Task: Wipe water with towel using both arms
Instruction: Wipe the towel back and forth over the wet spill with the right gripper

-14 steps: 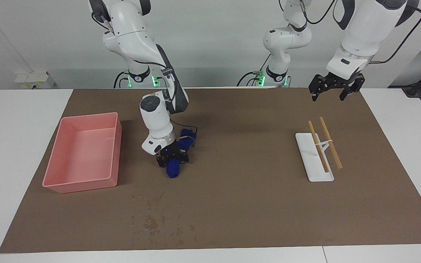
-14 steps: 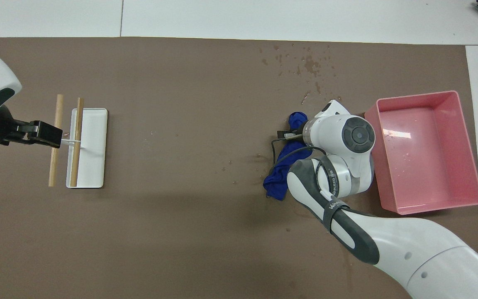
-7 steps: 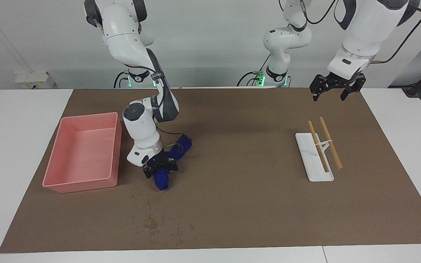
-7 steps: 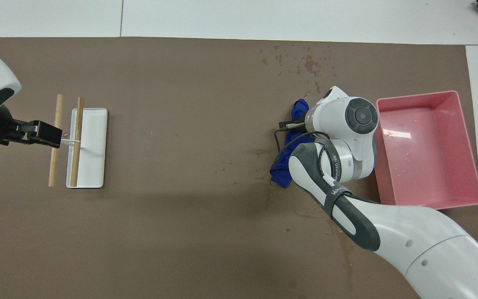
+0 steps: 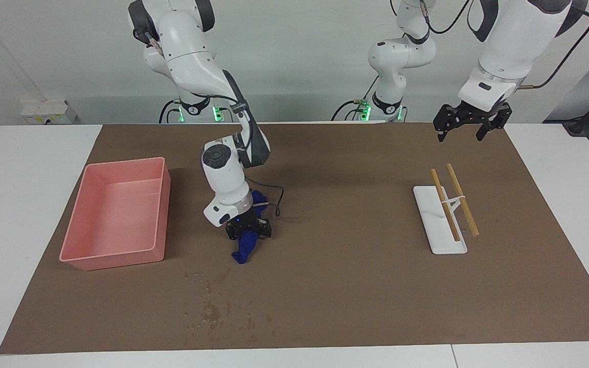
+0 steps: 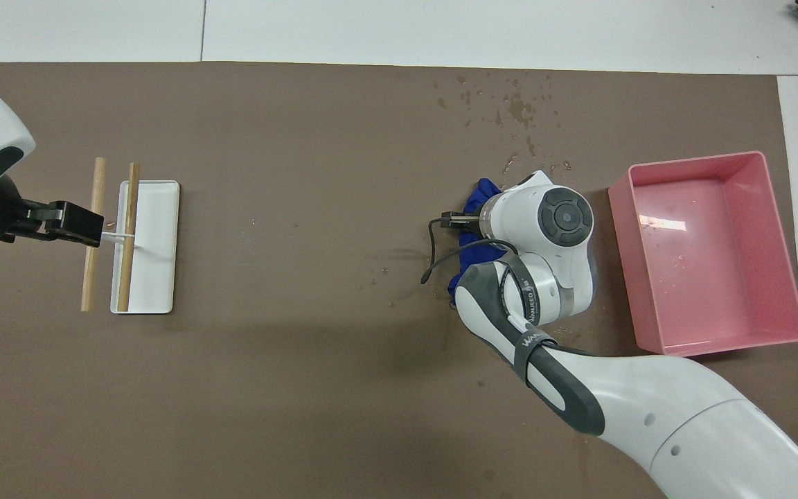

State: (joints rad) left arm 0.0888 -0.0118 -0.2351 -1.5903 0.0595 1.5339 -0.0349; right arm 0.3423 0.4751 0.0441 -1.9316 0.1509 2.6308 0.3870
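Observation:
My right gripper (image 5: 247,231) is shut, down at the navy-blue towel (image 5: 243,251), which lies on the brown mat. More of the towel (image 6: 480,195) shows beside the right wrist in the overhead view, where the gripper itself is partly hidden. The water (image 5: 214,309) is a scatter of droplets on the mat, farther from the robots than the towel; the water (image 6: 518,108) also shows in the overhead view. My left gripper (image 5: 459,134) hangs open and empty in the air at the left arm's end, and the left gripper (image 6: 89,226) covers part of one of the rack's rods from above.
A pink tray (image 5: 86,210) stands at the right arm's end, beside the right wrist. A white rack (image 5: 440,240) with two wooden rods lies at the left arm's end. The brown mat (image 5: 356,286) covers most of the white table.
The right gripper swept the towel toward the pink tray, then back toward the table's middle, dragging the cloth along. The left arm has stayed still.

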